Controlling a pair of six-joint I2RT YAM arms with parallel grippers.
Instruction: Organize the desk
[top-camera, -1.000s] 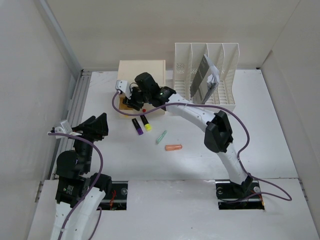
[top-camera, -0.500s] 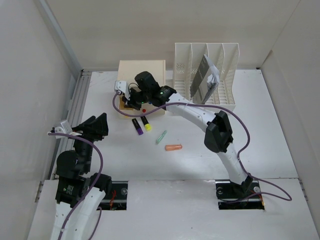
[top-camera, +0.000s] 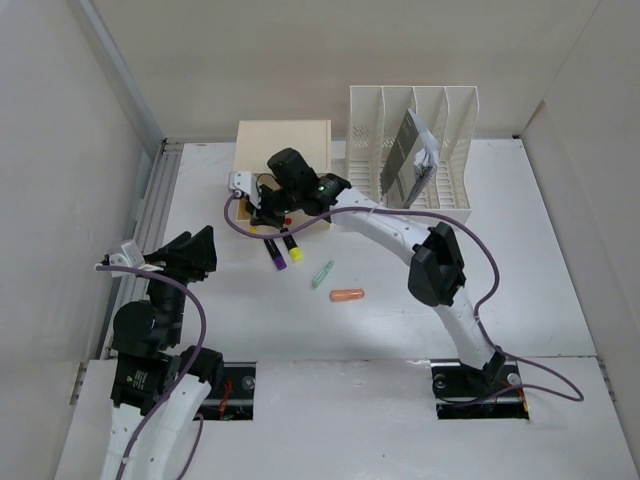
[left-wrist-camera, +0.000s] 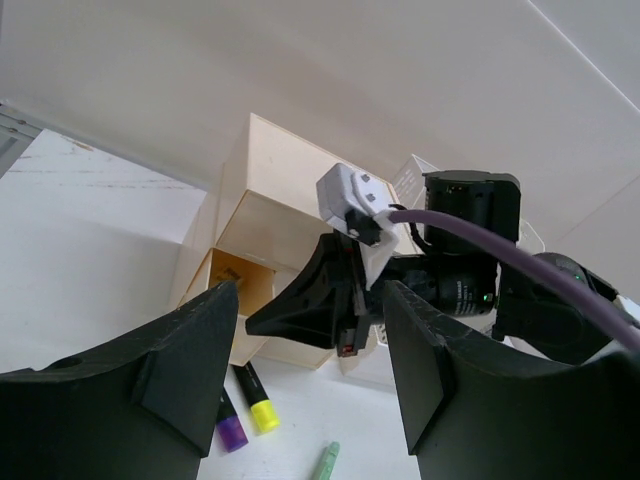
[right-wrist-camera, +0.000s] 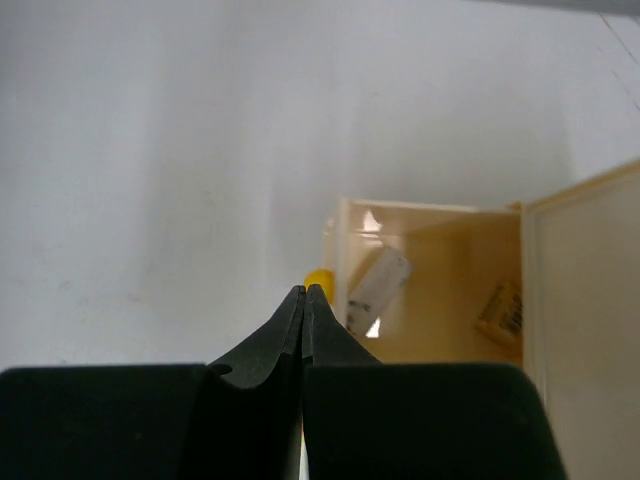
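The white desk (top-camera: 530, 260) carries a purple highlighter (top-camera: 272, 256), a yellow highlighter (top-camera: 292, 251), a green pen (top-camera: 322, 273) and an orange piece (top-camera: 346, 295). My right gripper (top-camera: 258, 214) is at the front left corner of the cream drawer box (top-camera: 283, 140). In the right wrist view its jaws (right-wrist-camera: 305, 291) are shut tip to tip, with a yellow knob (right-wrist-camera: 320, 279) just behind them. The open drawer (right-wrist-camera: 440, 290) holds a white tube (right-wrist-camera: 380, 281). My left gripper (top-camera: 190, 250) hangs open and empty at the left, facing the box.
A white slotted file rack (top-camera: 455, 150) holding a grey booklet (top-camera: 408, 160) stands right of the drawer box. White walls close in the desk at left, back and right. A purple cable (top-camera: 470, 240) loops off the right arm.
My right gripper has gone from partly open to shut and has shifted slightly left and nearer at the drawer box's corner. The left arm has not moved.
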